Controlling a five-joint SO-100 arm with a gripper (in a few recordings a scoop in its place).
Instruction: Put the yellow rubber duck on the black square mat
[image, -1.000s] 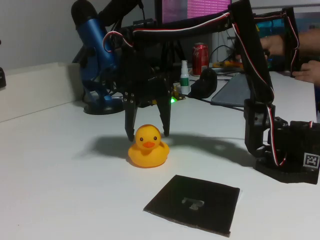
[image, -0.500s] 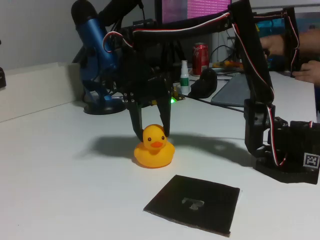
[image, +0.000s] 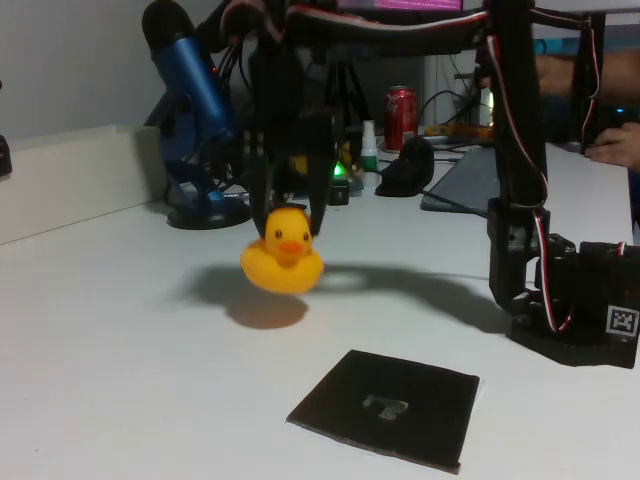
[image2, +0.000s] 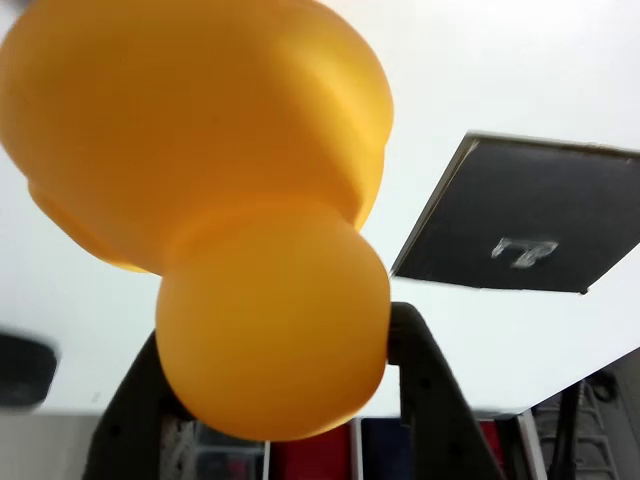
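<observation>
In the fixed view the end effector (image: 288, 215) hangs above a plain white table (image: 120, 330), its two dark fingers closed around the head of the yellow rubber duck (image: 283, 255). The duck hangs clear of the surface, its shadow directly beneath it. The black square mat (image: 385, 407) lies flat on the table, below and to the right of the end effector and nearer the camera, apart from the duck, with a pale T-shaped mark at its centre. Behind the end effector the room is cluttered: a blue microphone (image: 190, 110) on a stand to the left, a red can (image: 401, 115) and a small white bottle (image: 369, 150) to the right, and a lit screen at the top edge. The arm's base (image: 570, 300) stands on the table at far right.

In the wrist view the duck (image2: 230, 200) fills most of the frame from behind, its round head pinched between the two dark fingers (image2: 425, 390) at the bottom. The mat (image2: 525, 225) lies on the white table (image2: 480, 70) to the right of the end effector, not touching the duck.
</observation>
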